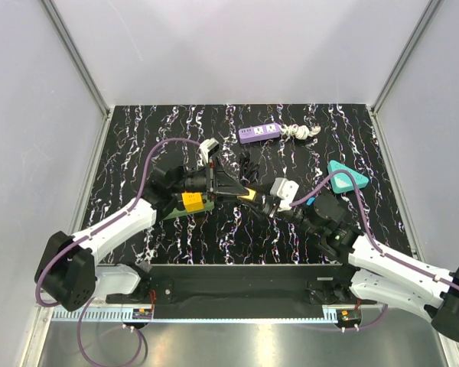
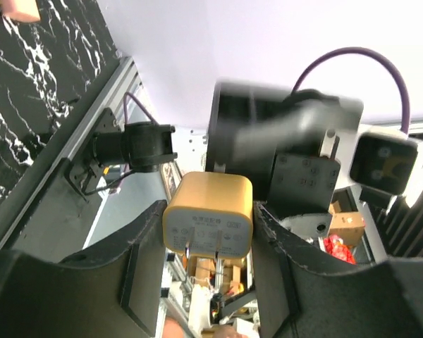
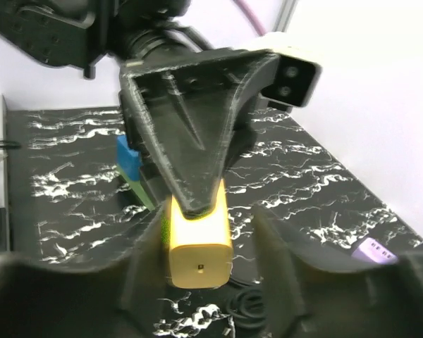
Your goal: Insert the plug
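The yellow plug (image 1: 250, 196) is held above the middle of the table between the two grippers. My left gripper (image 1: 241, 193) is shut on it; in the left wrist view the plug (image 2: 208, 218) sits between the fingers (image 2: 144, 253) with its two prongs facing the camera. My right gripper (image 1: 266, 203) is open, with its fingers on either side of the plug's free end (image 3: 197, 246), and a gap shows on the right side. The purple power strip (image 1: 260, 132) lies at the back of the table, away from both grippers. Its edge shows in the right wrist view (image 3: 377, 250).
A white coiled cord (image 1: 300, 132) lies next to the strip. A teal triangular object (image 1: 344, 180) is at the right. A green board with a yellow block (image 1: 190, 201) sits under the left arm. A black cable (image 1: 247, 162) lies behind the grippers.
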Action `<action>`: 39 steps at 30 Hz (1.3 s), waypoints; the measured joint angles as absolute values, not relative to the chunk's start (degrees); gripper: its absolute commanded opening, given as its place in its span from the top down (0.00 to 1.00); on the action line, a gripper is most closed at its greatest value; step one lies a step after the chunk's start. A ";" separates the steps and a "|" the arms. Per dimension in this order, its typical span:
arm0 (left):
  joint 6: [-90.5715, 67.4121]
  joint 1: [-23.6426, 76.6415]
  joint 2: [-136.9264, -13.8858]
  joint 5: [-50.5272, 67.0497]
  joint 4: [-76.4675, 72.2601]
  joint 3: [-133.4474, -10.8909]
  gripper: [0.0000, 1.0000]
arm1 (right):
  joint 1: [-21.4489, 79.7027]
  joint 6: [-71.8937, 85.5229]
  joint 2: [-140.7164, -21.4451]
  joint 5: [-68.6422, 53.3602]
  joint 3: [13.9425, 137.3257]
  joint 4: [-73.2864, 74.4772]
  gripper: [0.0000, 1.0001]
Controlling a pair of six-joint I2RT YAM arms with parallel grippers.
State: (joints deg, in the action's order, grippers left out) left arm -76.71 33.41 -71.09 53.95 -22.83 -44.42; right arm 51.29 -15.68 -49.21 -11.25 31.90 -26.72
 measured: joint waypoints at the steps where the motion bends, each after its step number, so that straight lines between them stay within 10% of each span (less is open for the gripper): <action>1: -77.01 33.34 -71.09 53.76 -23.40 -44.38 0.99 | 51.53 -15.77 -49.54 -11.94 31.90 -26.79 0.77; 4: -77.97 33.06 -70.98 53.60 -25.21 -43.66 0.63 | 51.64 -14.90 -50.09 -12.40 31.97 -27.68 0.98; 11: -74.91 33.06 -70.87 54.37 -24.27 -43.62 0.12 | 51.51 -12.29 -50.46 -9.37 31.97 -27.27 1.00; 18: -54.63 29.89 -70.91 50.63 1.37 -55.24 0.06 | 51.40 -4.19 -51.62 2.52 33.10 -17.76 1.00; 25: -29.71 27.64 -69.97 22.68 28.82 -65.39 0.08 | 48.25 8.16 -54.04 11.68 41.67 5.04 1.00; 39: -16.84 28.86 -65.60 6.55 40.58 -60.14 0.09 | 9.76 21.78 -84.93 7.33 74.63 43.09 1.00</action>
